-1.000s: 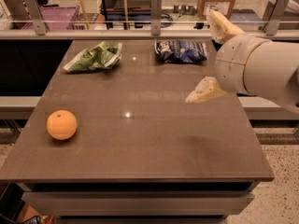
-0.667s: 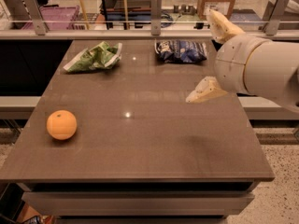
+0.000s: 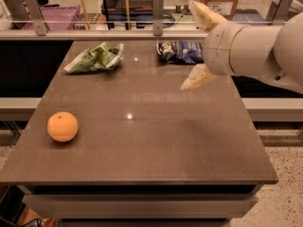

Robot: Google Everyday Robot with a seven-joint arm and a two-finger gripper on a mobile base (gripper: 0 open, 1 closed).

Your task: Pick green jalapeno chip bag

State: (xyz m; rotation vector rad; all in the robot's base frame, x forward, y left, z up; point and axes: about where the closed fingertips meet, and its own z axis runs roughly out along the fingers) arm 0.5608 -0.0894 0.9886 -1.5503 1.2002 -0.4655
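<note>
The green jalapeno chip bag (image 3: 96, 56) lies crumpled at the far left of the brown table (image 3: 156, 141), light green with white edges. My gripper (image 3: 187, 46) hangs over the far right part of the table, well to the right of the green bag and apart from it. It is open, with one cream finger (image 3: 202, 15) up high and the other (image 3: 195, 78) low above the tabletop, and nothing between them. The dark blue chip bag (image 3: 177, 51) lies right behind the gripper, partly covered by the arm.
An orange (image 3: 62, 126) sits near the table's front left. A glass rail with metal posts (image 3: 158, 8) runs along the far edge. My white arm (image 3: 255, 48) fills the right side above the table.
My gripper has moved a little to the left and farther over the table, toward the blue bag. The bags and the orange have not moved.
</note>
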